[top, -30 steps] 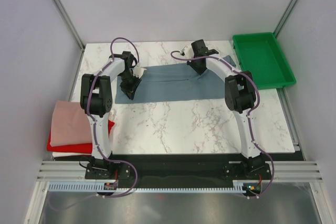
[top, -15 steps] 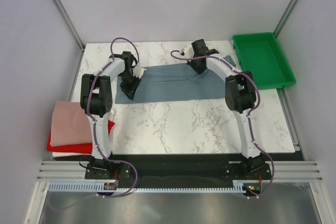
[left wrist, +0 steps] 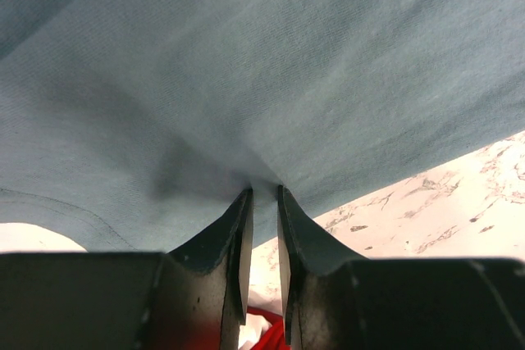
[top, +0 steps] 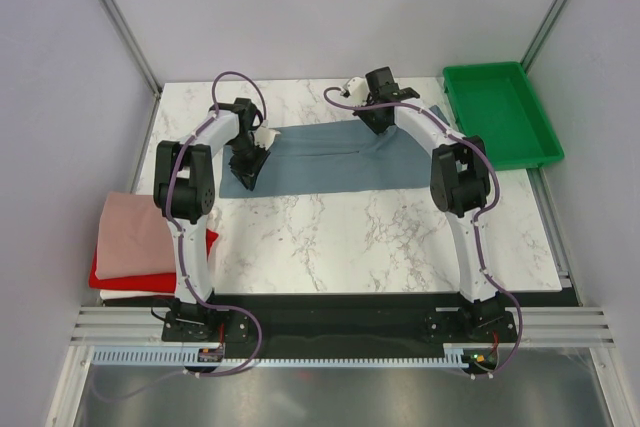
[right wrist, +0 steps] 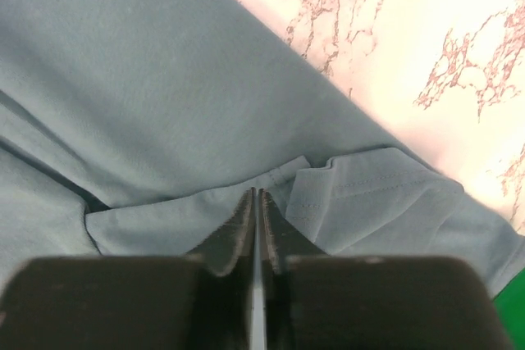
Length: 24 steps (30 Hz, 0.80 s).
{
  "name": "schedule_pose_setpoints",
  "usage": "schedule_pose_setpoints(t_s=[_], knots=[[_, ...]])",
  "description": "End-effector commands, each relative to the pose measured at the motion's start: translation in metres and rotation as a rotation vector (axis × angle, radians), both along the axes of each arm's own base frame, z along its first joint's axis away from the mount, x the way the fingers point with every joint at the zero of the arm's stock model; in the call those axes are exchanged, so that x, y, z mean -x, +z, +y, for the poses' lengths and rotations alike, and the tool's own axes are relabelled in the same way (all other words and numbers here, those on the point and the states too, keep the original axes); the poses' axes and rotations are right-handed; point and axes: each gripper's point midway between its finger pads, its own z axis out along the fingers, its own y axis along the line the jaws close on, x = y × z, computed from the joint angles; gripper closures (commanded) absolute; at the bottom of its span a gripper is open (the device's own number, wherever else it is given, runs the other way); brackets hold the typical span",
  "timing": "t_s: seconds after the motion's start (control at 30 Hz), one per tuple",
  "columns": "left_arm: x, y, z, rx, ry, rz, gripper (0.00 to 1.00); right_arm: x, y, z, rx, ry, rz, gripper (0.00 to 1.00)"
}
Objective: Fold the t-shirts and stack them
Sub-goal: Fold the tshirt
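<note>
Handle the blue shirt as limp, light cotton: left pincer pinches its 9 o'clock edge, right pincer hovers empty over its 1 o'clock hem.

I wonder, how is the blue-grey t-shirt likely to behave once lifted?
Probably floppy: the t-shirt puckers where the left gripper pinches it, so unheld parts should sag. Likely light, since the thin cloth lies flat with creases.

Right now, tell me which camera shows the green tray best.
Top external: the whole green tray is visible, empty, at far right. The right wrist view catches only a green sliver in its bottom right corner; the left wrist view shows none.
</note>
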Motion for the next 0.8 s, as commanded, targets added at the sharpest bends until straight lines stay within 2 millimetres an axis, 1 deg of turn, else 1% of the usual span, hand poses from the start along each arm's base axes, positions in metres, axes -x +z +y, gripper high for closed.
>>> schedule_pose_setpoints(t_s=[0.0, 0.03, 0.1, 0.13, 0.37, 0.53, 0.67, 0.77], knots=[[0.005, -0.002, -0.002, -0.007, 0.019, 0.011, 0.75, -0.010, 0.035, 0.006, -0.023, 0.006, -0.079, 0.85], [0.005, -0.002, -0.002, -0.007, 0.018, 0.011, 0.75, -0.010, 0.029, 0.002, -0.001, -0.013, -0.072, 0.82], [0.005, -0.002, -0.001, -0.010, 0.016, 0.010, 0.75, -0.010, 0.025, -0.002, 0.015, -0.022, -0.070, 0.76], [0.005, -0.002, -0.001, -0.010, 0.019, 0.011, 0.75, -0.010, 0.020, -0.003, 0.021, -0.026, -0.064, 0.75], [0.006, -0.003, 0.000, -0.019, 0.015, 0.012, 0.75, -0.014, 0.009, -0.006, 0.034, -0.033, -0.054, 0.75], [0.009, -0.005, 0.000, -0.022, 0.013, 0.021, 0.75, -0.016, 0.000, -0.009, 0.029, -0.045, -0.039, 0.76], [0.008, -0.006, 0.000, -0.023, 0.013, 0.022, 0.75, -0.017, -0.003, -0.012, 0.025, -0.055, -0.033, 0.76], [0.007, -0.007, 0.000, -0.025, 0.015, 0.022, 0.75, -0.016, -0.004, -0.010, 0.019, -0.051, -0.031, 0.76]])
